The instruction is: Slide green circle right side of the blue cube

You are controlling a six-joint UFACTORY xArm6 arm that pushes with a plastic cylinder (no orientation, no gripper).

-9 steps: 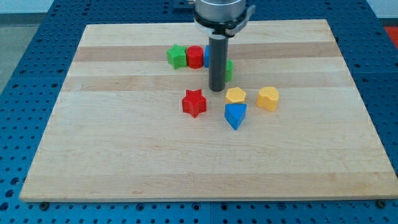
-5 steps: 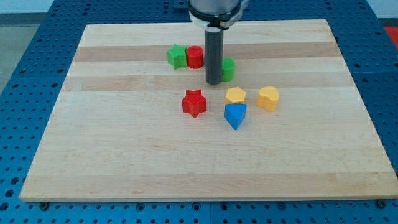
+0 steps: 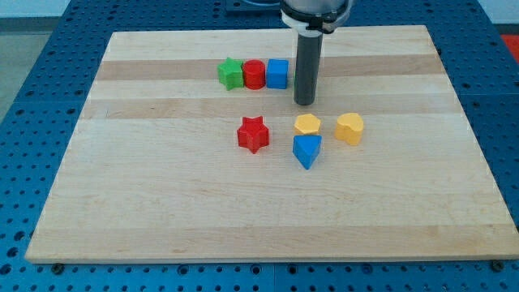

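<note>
The blue cube (image 3: 277, 74) sits near the view's top, last in a row with a green star (image 3: 230, 73) and a red circle (image 3: 255, 74) on its left. My rod stands just right of the blue cube, with my tip (image 3: 305, 104) on the board a little below and right of it. The green circle does not show in this frame; the rod covers the spot right of the cube where it could lie.
A red star (image 3: 253, 134), a yellow hexagon (image 3: 306, 124), a yellow block (image 3: 349, 128) and a blue triangle (image 3: 306, 151) lie below my tip. The wooden board (image 3: 162, 203) rests on a blue perforated table.
My rod has moved to the view's right and slightly up. The blue cube, hidden before, now shows. The green circle, seen at the rod's right edge before, is now out of sight.
</note>
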